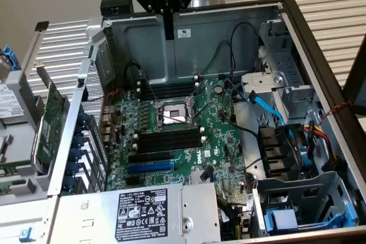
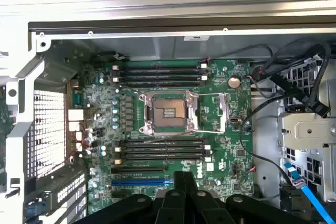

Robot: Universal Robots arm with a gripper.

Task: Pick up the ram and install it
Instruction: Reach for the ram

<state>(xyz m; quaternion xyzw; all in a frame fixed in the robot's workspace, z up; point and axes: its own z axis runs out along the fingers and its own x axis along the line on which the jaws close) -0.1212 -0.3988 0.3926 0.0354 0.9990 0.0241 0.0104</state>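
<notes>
- Exterior view: one black gripper (image 1: 168, 34) is seen hanging over the far side of one open computer case (image 1: 143, 44), its fingers pressed together.
- In the wrist view the gripper (image 2: 185, 176) is seen clenched above the one green main board (image 2: 223, 145). Nothing is seen pinched in it.
- Where the ram lies cannot be told, nor how it sits relative to the gripper.
- One metal socket (image 2: 168, 113) is seen at the middle of the main board.
- Two banks of long black slots with white end clips are counted, one (image 2: 157, 74) on either side (image 2: 160, 151) of the socket.
- One blue slot (image 2: 142, 182) is seen nearest the gripper.
- One green card (image 1: 50, 121) with a metal bracket is stood outside the case at the exterior view's left, well apart from the gripper.
</notes>
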